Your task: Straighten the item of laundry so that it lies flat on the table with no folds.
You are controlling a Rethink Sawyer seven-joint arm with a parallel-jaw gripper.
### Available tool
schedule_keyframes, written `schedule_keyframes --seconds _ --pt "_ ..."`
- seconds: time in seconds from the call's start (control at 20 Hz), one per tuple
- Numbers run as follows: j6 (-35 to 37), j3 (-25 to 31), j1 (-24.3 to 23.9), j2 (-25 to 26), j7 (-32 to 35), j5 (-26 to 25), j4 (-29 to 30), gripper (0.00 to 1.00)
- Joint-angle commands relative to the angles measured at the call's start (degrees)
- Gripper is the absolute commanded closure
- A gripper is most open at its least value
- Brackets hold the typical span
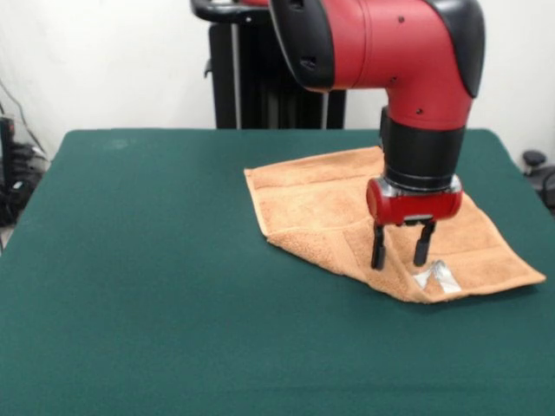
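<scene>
No legible text, brand, number or sign is found anywhere in the front view. The one item that could carry print is the small white label [436, 277] at the near edge of the light-orange towel [312, 208]; it lies crumpled and whatever is printed on it cannot be made out. The red and black arm housing [381, 43] shows no readable marking or logo on its visible faces. The green table [130, 286] bears no lettering or markings.
</scene>
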Motion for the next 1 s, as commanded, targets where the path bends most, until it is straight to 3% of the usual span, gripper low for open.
schedule_keyframes --seconds 0.05,0.25,0.3,1.0 --pt "5.8 6.3 0.4 -1.4 5.2 3.3 2.8 0.00" --pt "5.6 5.6 0.9 -1.5 5.7 3.3 2.5 0.00" --pt "5.3 5.3 1.2 -1.6 5.9 3.3 2.4 1.00" --pt "4.1 6.0 0.3 -0.9 4.4 2.7 2.0 1.00"
